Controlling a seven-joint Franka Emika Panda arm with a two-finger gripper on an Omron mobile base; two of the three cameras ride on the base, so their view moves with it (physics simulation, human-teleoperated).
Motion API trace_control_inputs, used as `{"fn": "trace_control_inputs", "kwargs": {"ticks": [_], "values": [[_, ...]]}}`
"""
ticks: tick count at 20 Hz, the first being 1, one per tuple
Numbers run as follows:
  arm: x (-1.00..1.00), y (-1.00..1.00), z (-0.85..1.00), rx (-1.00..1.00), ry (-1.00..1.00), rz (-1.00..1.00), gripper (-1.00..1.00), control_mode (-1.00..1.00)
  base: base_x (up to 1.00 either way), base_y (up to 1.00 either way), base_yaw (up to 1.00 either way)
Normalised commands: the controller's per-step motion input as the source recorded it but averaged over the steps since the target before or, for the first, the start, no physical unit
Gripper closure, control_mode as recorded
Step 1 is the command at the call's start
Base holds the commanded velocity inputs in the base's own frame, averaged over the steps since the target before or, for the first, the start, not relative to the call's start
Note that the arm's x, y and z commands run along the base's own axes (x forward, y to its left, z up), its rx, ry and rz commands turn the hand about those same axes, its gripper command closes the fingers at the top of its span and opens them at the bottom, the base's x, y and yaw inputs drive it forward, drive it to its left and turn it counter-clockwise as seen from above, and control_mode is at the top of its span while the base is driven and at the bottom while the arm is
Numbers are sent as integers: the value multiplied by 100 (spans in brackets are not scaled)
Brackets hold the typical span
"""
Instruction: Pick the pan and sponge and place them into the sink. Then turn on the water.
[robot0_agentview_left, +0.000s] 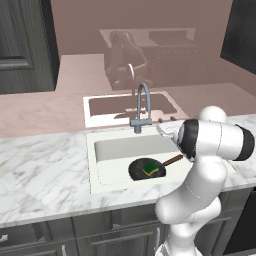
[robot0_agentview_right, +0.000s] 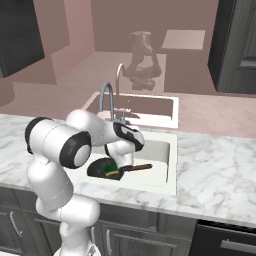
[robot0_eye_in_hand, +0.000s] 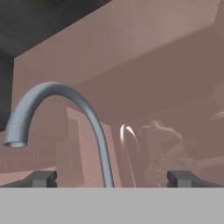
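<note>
The pan (robot0_agentview_left: 146, 168) lies in the sink (robot0_agentview_left: 107, 150) near the middle of its near side, handle pointing right and slightly away, and the sponge (robot0_agentview_left: 150, 169) rests on top of the pan. Both are placed, so the step in hand, as I judge it, is the water: no stream runs from the faucet (robot0_agentview_left: 142, 107) yet.

The faucet stands at the far edge of the sink, on the counter (robot0_agentview_left: 45, 170), its gooseneck arching toward the basin. In the hand view the neck rises between your fingers (robot0_eye_in_hand: 41, 178), which stand wide apart and hold nothing, so the gripper (robot0_eye_in_hand: 112, 178) is close to the spout, level with its lower part.

Aim for the small lever at the base, not the neck. From these pictures you cannot tell exactly where the lever sits relative to the fingers, so check it from the base views before pushing. Approach slowly and press with one finger rather than clamping. Avoid shoving the neck sideways.
</note>
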Motion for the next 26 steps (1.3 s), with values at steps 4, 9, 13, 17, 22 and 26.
{"fn": "trace_control_inputs", "kwargs": {"ticks": [4,9,13,17,22,26], "values": [[21,-6,0,2,1,-2,-100,-100,0,0,0],[16,1,-5,2,1,-1,-100,-100,0,0,0],[16,7,-8,1,1,0,-100,-100,0,0,0],[20,3,-6,1,1,0,-100,-100,0,0,0],[20,1,-6,1,1,0,-100,-100,0,0,0],[15,5,-6,1,1,0,-100,-100,0,0,0]]}}
